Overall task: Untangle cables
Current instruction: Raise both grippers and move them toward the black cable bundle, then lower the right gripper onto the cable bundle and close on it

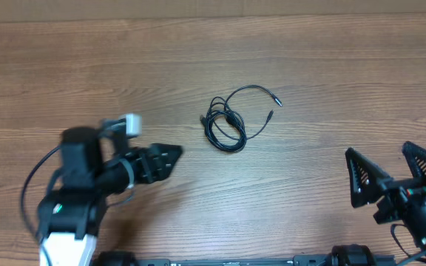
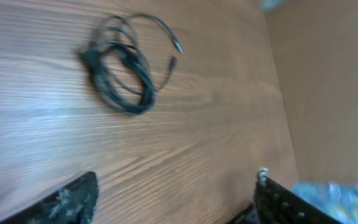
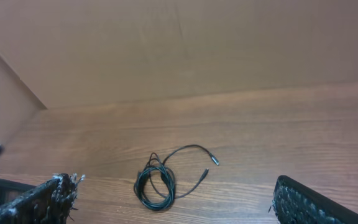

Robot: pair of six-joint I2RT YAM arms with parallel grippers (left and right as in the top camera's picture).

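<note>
Overhead, left gripper: Your left gripper (image 1: 174, 154) points at the cables (image 1: 230, 117). From up here its fingers line up, so you cannot see how wide it is.
Overhead, right gripper: Your right gripper (image 1: 377, 151) is spread wide and holds nothing.
Overhead, cables: They lie in one small black bundle on the tabletop (image 1: 309, 59), out in front of both grippers. They are nearer your left gripper but do not touch it. Two little plug ends (image 1: 276, 98) stick out on the side toward your right gripper.
Left wrist, gripper: Your left gripper (image 2: 178, 177) has its fingers (image 2: 73, 199) far apart with only bare tabletop (image 2: 216, 124) between them. It grips nothing.
Left wrist, cables: The cables (image 2: 143, 93) lie ahead of it, over toward one finger, well apart. The picture is blurry.
Right wrist, gripper: Your right gripper (image 3: 176, 182) is spread wide and holds nothing.
Right wrist, cables: The cables (image 3: 152, 169) lie on the tabletop (image 3: 291, 124), just ahead of the gap and not touching.
</note>
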